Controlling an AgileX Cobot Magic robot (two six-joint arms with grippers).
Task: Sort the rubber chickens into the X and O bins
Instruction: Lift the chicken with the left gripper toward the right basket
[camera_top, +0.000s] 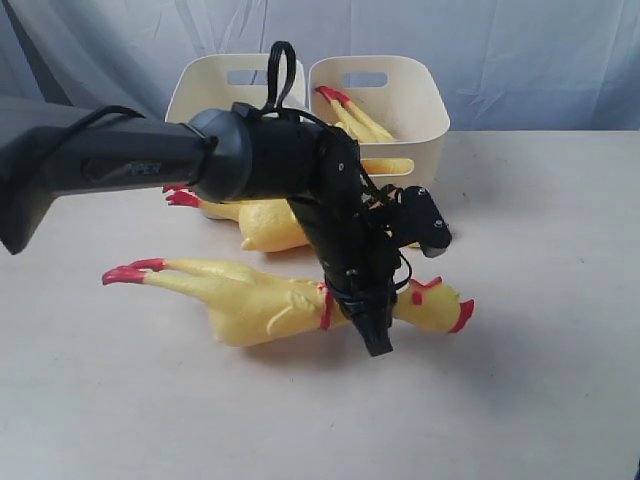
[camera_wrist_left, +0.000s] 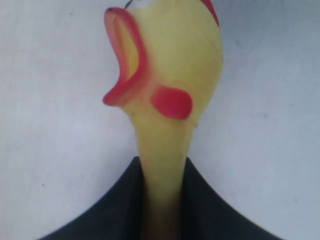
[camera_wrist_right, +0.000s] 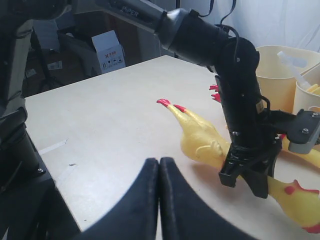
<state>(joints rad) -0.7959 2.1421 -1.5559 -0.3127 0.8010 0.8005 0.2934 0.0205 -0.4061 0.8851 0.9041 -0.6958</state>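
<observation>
Exterior view. Shows one chicken (camera_top: 355, 120) already lying in the filled bin (camera_top: 425, 115), feet up at the back rim. Puts the other bin (camera_top: 200, 95) touching the filled bin's side, probably empty, though the arm hides much of it. Cannot read an X or O on either. Leaves two to sort: a second chicken (camera_top: 265, 225) on the surface (camera_top: 540, 380) just in front of the filled bin, and the near chicken (camera_top: 250, 300) farther out from it. Has the left gripper (camera_top: 370, 325) down on that chicken's neck.

Left wrist view. Looks along the neck to the head, with dark fingers (camera_wrist_left: 110, 210) closed against both sides of the neck.

Right wrist view. Finds the right gripper (camera_wrist_right: 159, 200) fully closed, pads together, holding nothing, well apart from the filled bin.

Roughly a third done, by this reckoning: lifting and binning yet to come for both.
</observation>
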